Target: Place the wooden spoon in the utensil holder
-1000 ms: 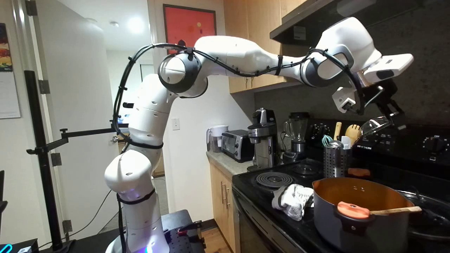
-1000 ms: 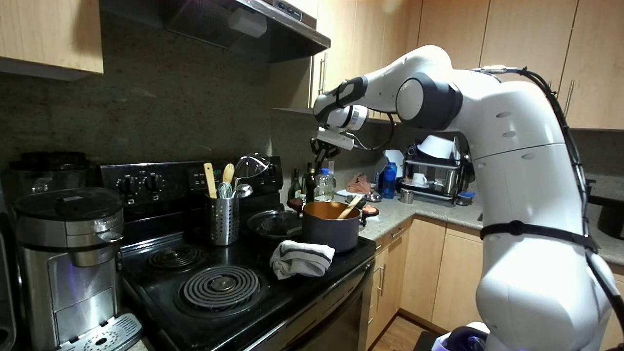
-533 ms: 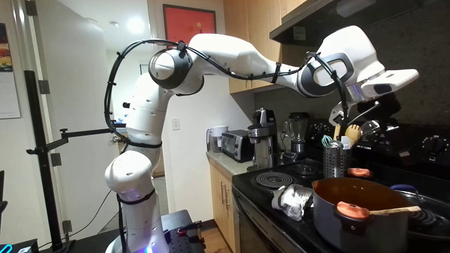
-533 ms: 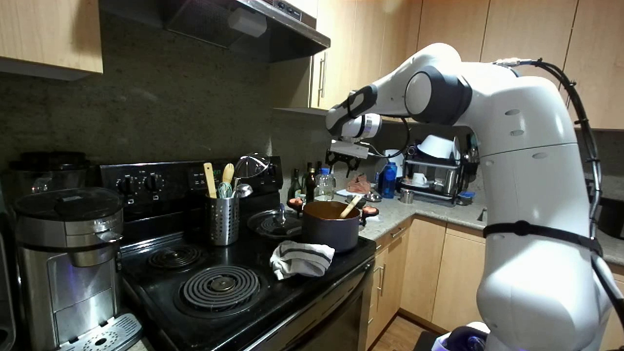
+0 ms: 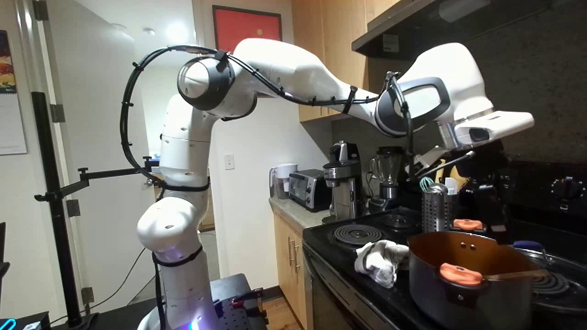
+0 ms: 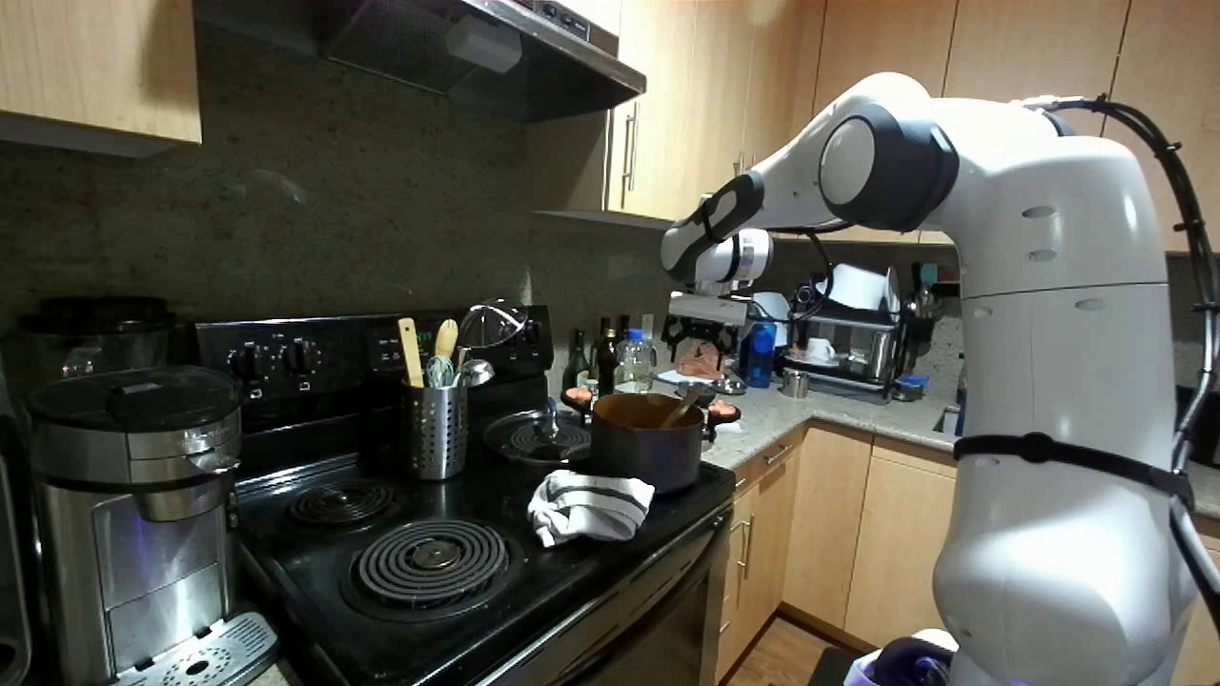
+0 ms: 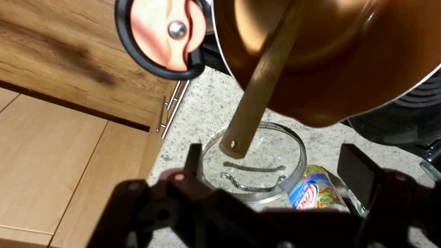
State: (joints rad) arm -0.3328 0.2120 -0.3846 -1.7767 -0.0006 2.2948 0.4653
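Observation:
The wooden spoon (image 7: 263,77) leans over the rim of the large dark pot (image 6: 648,462); its handle sticks out and its head is lost inside. In the wrist view my gripper (image 7: 275,165) stands wide open. The holed handle end points into the space between its fingers, nearer the left one, and touches neither. An exterior view puts the gripper (image 6: 701,353) above the pot, just over the spoon handle (image 6: 683,405). The perforated metal utensil holder (image 6: 440,443) stands at the back of the stove with several utensils upright in it; it also shows beyond the pot (image 5: 435,213).
A striped towel (image 6: 591,510) lies in front of the pot. Behind the pot is a lidded pan with a blue handle (image 5: 527,245). A glass lid (image 7: 303,155) and a labelled bottle (image 7: 310,194) are on the counter below the gripper. The range hood (image 6: 496,57) overhangs the stove.
My gripper has come down towards the spoon handle and its fingers have spread from close together to wide apart. Shade now falls over the spoon and part of the pot.

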